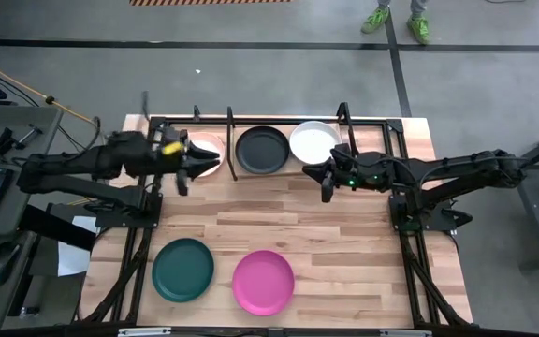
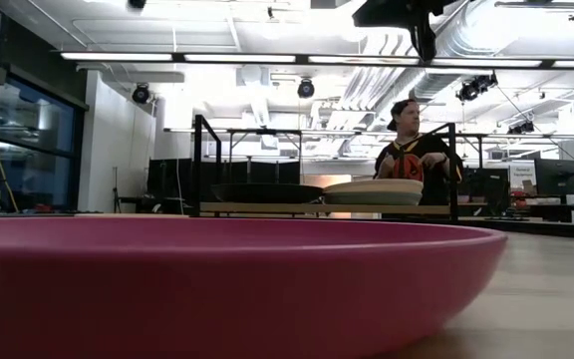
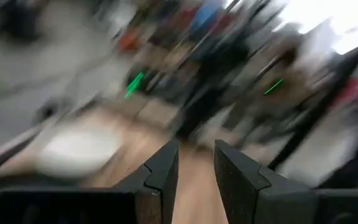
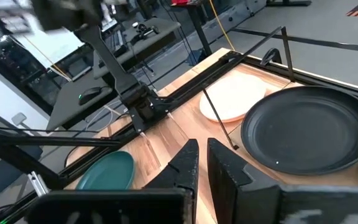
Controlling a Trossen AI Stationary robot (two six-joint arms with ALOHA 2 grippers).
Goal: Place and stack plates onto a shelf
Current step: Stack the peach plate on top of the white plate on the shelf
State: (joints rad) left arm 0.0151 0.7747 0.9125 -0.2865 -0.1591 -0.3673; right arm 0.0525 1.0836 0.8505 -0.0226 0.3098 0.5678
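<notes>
Right hand (image 1: pixel 327 190) closed and empty, just beside round white plate (image 1: pixel 313 141) on wire-framed wooden shelf (image 1: pixel 363 122); left hand (image 1: pixel 187 168) part-open, empty. Advise clearing frame before fetching round magenta plate (image 1: pixel 263 282) from desk (image 1: pixel 344 253).

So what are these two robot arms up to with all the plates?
They are putting plates onto the shelf at the far side of the table. A pale pink plate sits to the left of it, and a black plate and a white plate sit side by side on it. The left gripper is at the pink one, fingers slightly apart and empty. The right gripper, empty and shut, is just in front of the white one. A dark teal plate and a magenta plate wait near the front edge.
</notes>
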